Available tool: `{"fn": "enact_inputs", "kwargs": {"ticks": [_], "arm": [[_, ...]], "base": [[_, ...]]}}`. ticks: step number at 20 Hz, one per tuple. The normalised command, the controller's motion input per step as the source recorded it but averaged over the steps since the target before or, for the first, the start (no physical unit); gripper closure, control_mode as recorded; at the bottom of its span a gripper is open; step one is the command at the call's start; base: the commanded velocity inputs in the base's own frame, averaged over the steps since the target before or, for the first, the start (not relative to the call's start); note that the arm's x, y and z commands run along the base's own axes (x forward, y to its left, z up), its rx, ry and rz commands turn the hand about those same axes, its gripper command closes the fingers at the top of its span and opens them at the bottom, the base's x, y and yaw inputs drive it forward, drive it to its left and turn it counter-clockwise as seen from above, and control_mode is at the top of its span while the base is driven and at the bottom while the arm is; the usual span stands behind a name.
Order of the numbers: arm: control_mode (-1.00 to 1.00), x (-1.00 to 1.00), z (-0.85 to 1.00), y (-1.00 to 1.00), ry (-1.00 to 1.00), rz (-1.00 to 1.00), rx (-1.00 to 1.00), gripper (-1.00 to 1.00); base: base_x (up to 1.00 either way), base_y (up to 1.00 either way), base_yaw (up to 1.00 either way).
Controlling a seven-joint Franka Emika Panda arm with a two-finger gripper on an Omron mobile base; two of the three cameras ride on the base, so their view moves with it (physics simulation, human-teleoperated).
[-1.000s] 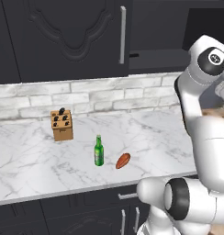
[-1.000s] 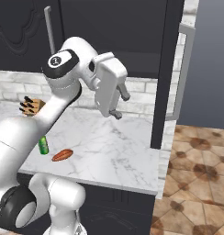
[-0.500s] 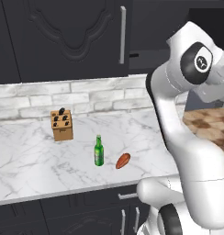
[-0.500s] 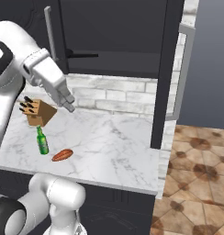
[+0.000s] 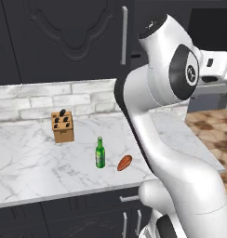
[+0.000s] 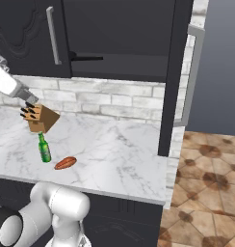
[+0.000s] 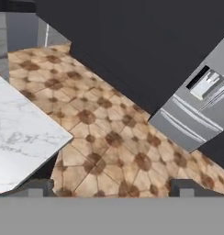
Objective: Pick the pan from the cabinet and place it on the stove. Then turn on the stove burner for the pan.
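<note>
In the left base view, the cabinet (image 5: pixel 73 42) fills the upper left of the frame, its right side open and its left door closed, a long silver bar handle (image 5: pixel 124 35) standing upright at its right edge. Below it, on the marble counter (image 5: pixel 27 167), a wooden knife block (image 5: pixel 62 126) sits left of centre, a green bottle (image 5: pixel 100 153) stands upright nearer the front edge, and a brown oval food item (image 5: pixel 124 162) lies just beside the bottle on its right. The white arm (image 5: pixel 171 116) covers the right half of the frame.

In the right base view, the same cabinet door occupies the upper left, with the block, bottle and brown item grouped at the left centre of the counter; patterned floor tiles (image 6: pixel 211 193) lie at the lower right.

In the hand view, the gripper (image 7: pixel 111 188) has its two dark tips set wide apart at the bottom of the frame, nothing between them, over a counter corner and tiled floor. The pan's black handle can be made out in the cabinet's open side; the closed left door hides the rest of the inside.
</note>
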Motion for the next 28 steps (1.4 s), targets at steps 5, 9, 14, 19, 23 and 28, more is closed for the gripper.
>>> {"fn": "enact_inputs", "kwargs": {"ticks": [5, 9, 14, 19, 23, 28], "arm": [[-1.0, 0.3, 0.01, 0.39, -0.34, 0.23, 0.03, -1.0], [-1.0, 0.4, 0.0, 0.16, -0.37, 0.3, 0.04, -1.0], [-1.0, 0.53, 0.0, 0.13, -0.31, 0.3, 0.05, -1.0], [-1.0, 0.42, 0.04, 0.25, -0.25, 0.23, 0.01, -1.0], [-1.0, 0.35, 0.18, 0.36, -0.13, 0.14, 0.0, -1.0], [-1.0, 0.23, 0.28, 0.09, -0.11, 0.09, -0.03, -1.0]], "base": [[0.0, 0.0, 0.0], [0.0, 0.0, 0.0], [0.0, 0.0, 0.0], [0.0, 0.0, 0.0], [0.0, 0.0, 0.0], [0.0, 0.0, 0.0]]}}
